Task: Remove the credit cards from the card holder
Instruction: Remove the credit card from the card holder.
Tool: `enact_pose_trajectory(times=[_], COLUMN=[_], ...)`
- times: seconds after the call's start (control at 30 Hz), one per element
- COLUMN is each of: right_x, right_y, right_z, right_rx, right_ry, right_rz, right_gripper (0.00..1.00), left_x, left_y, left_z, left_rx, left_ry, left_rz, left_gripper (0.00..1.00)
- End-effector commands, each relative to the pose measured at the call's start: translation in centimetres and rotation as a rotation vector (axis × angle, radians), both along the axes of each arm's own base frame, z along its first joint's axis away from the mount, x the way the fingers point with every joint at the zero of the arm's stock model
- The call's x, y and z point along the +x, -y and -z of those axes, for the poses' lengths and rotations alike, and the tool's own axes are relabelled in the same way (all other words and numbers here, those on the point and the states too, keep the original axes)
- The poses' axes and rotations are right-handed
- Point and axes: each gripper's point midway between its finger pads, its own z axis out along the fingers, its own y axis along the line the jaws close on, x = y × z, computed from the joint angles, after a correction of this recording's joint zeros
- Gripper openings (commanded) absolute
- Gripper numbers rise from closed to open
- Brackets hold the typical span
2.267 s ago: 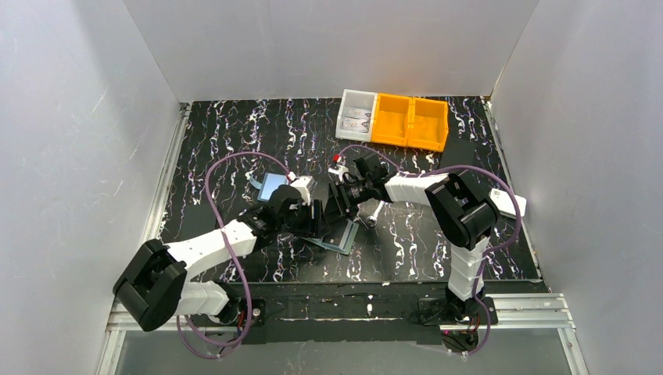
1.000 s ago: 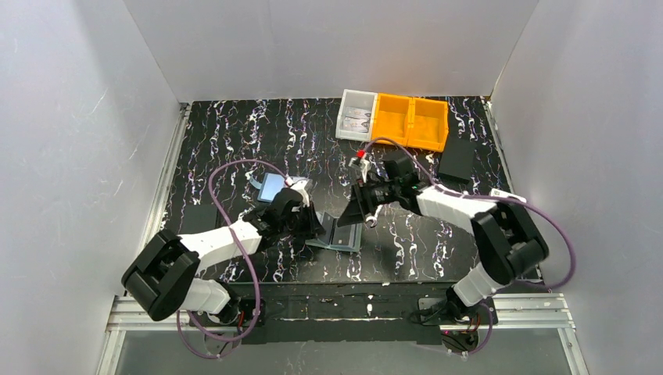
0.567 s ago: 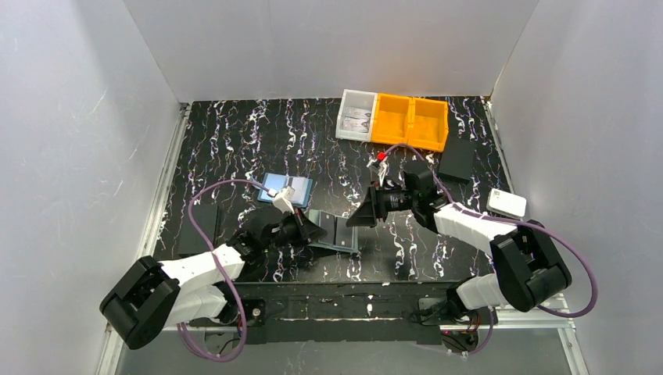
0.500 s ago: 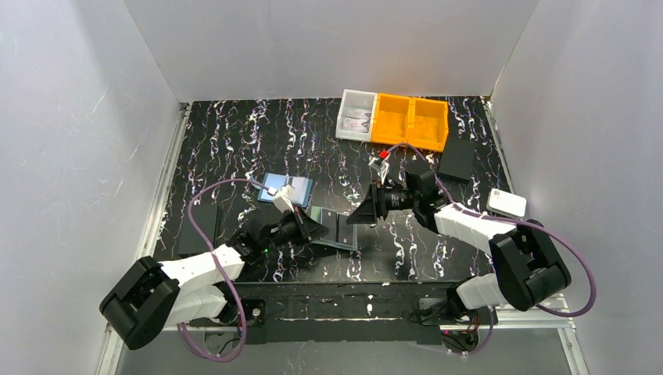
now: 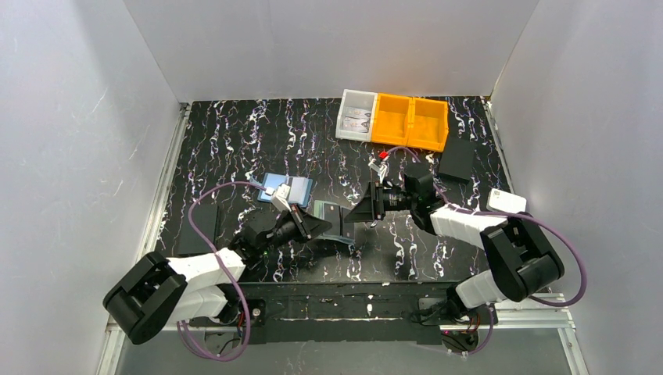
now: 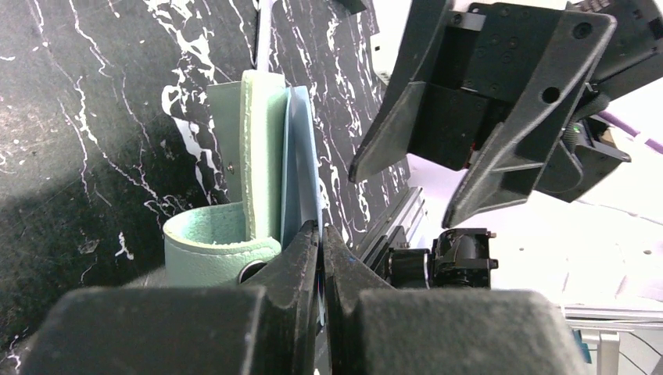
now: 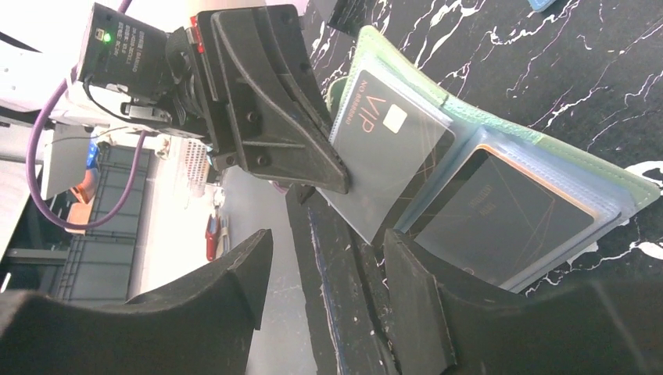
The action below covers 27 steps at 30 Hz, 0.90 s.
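Sage-green card holder (image 6: 262,141) is clamped in the left end effector (image 6: 320,228), the released right end effector (image 7: 327,248) just beside.

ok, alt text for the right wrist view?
The card holder is held open above the black table, a black VIP card and a second dark card in its clear sleeves. The left gripper pinches one panel; the right gripper hangs open.

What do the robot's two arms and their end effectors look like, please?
Both the left arm and the right arm have white link shells between bulky black joint housings, with a purple cable looping along each. The left end effector and the right end effector are matte black, each with two flat, wedge-shaped fingers tapering to narrow tips.
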Motion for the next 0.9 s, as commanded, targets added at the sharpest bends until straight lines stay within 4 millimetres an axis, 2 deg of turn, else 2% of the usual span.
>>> enact_pose_trajectory(times=[0.0,0.2,0.5,0.87], right_x=[0.3,0.5,0.3,0.1], right_y=[-0.3,-0.6,-0.8,-1.1], right_z=[-0.1,0.1,-0.5,-2.4], right_rx=[0.030,0.038,0.063,0.110], right_ry=[-0.003,-0.030,-0.042,-0.027], right_rz=[0.002,-0.003,-0.021,-0.055], right_gripper=[0.62,0.60,0.56,0.48], left_x=[0.6,0.6,0.6,0.6], left_y=[0.5,0.5,1.0,1.7], left_z=[-3.7,-4.3,-5.3,-6.8], left_rx=[-0.129,-0.178,-0.235,-0.297], left_ry=[0.106,0.116,0.130,0.139], left_rz=[-0.014,-0.019,-0.001,0.025], left_gripper=[0.00,0.00,0.00,0.00])
